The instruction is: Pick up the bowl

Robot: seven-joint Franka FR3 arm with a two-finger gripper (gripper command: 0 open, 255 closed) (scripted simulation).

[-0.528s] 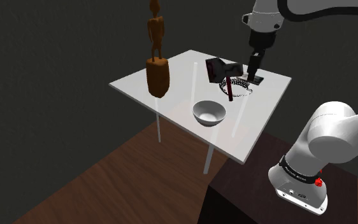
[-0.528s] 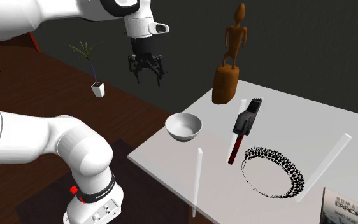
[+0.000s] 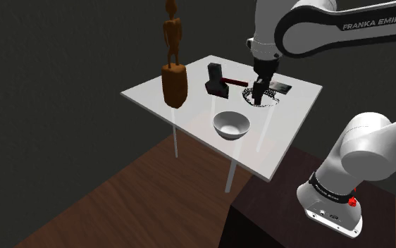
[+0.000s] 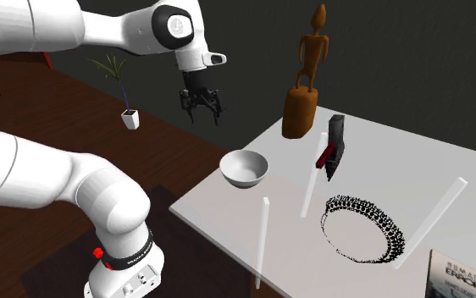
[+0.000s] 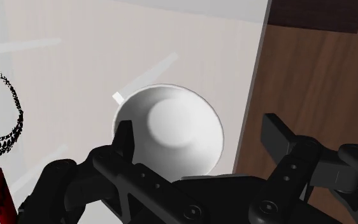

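White smooth round bowl (image 5: 169, 130), black gripper (image 5: 199, 128) splayed

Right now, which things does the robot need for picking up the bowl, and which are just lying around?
For the job: white bowl, open gripper.

Just lying about: brown figurine, black-and-red tool, black ring, book, potted plant.

Dark grey plain wall (image 3: 48, 63) at the far side and left of the shoulder view. Reddish-brown wooden plank floor (image 3: 112, 204) below, dimly lit. White square table (image 3: 281, 134) on thin pale legs, standing on that floor. Far off at the second exterior view's left, small green plant in a white pot (image 4: 129, 117).
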